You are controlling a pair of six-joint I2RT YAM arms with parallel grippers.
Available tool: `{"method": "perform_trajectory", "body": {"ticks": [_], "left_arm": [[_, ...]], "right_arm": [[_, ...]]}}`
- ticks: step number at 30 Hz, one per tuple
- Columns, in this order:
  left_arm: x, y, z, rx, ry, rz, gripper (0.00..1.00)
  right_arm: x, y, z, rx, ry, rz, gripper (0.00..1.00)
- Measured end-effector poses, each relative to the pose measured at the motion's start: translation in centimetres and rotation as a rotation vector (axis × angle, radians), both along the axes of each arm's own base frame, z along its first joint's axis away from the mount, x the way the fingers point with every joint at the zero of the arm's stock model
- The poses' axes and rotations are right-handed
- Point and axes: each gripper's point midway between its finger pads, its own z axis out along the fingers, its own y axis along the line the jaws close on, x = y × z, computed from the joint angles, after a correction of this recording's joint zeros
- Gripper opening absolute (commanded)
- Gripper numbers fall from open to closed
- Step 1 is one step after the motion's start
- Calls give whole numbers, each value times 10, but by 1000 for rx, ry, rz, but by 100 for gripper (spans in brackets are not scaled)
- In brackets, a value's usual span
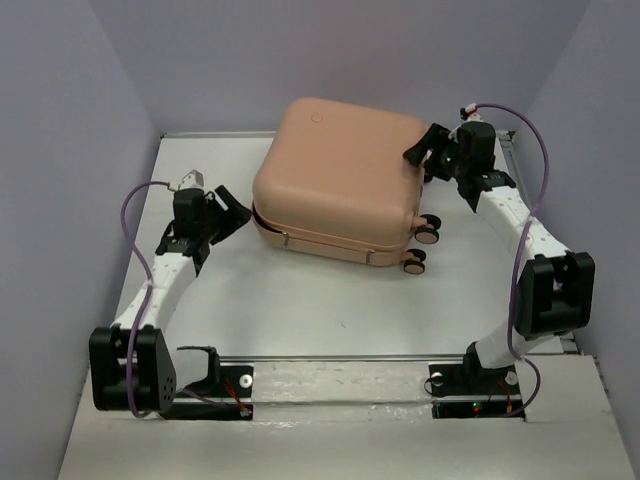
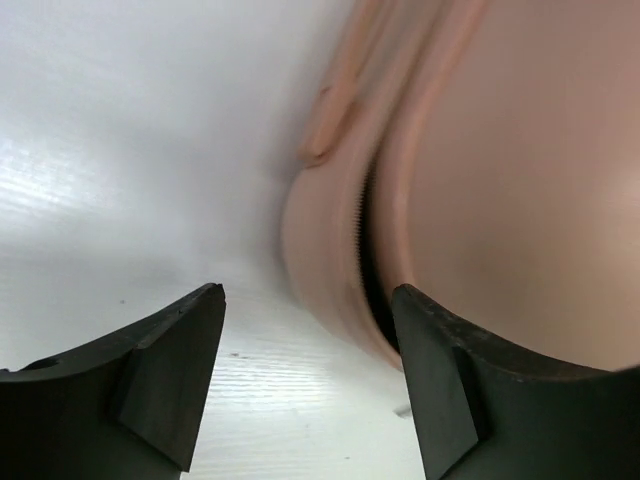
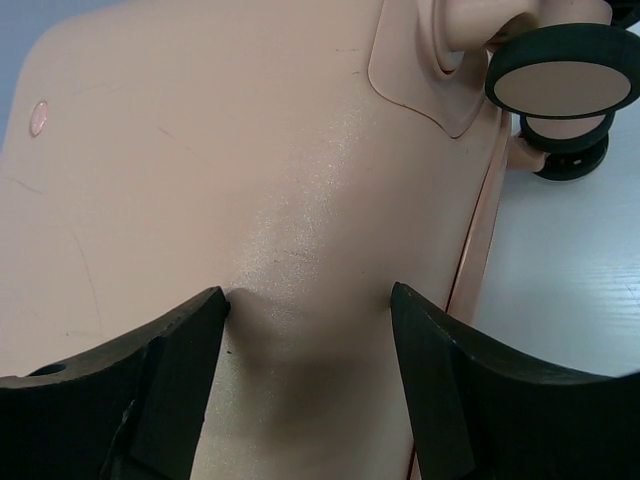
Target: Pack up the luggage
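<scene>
The luggage is a peach-pink hard-shell suitcase lying flat at the table's middle back, its two shells together and its wheels pointing right. My left gripper stands open at its left edge, low over the table. In the left wrist view the left gripper has the corner of the lower shell partly between its fingers, and its right finger sits beside the luggage at the dark seam. My right gripper is open over the far right corner. In the right wrist view the right gripper has both tips against the shell, near a wheel.
Lilac walls close in the white table at the back and on both sides. A metal rail runs along the near edge between the arm bases. A purple cable loops from the right arm.
</scene>
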Motion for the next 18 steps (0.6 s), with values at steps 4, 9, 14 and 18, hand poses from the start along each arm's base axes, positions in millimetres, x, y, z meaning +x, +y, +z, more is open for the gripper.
{"method": "perform_trajectory", "body": {"ticks": [4, 9, 14, 18], "left_arm": [[-6, -5, 57, -21, -172, -21, 79], [-5, -10, 54, -34, -163, -47, 76], [-2, -11, 15, -32, -46, -52, 73], [1, -13, 4, -32, -10, -58, 68]], "right_arm": [[-1, 0, -1, 3, -10, 2, 72], [-1, 0, 0, 7, -21, 6, 72], [-1, 0, -1, 7, -23, 7, 73], [-1, 0, -1, 8, -24, 8, 73]]}}
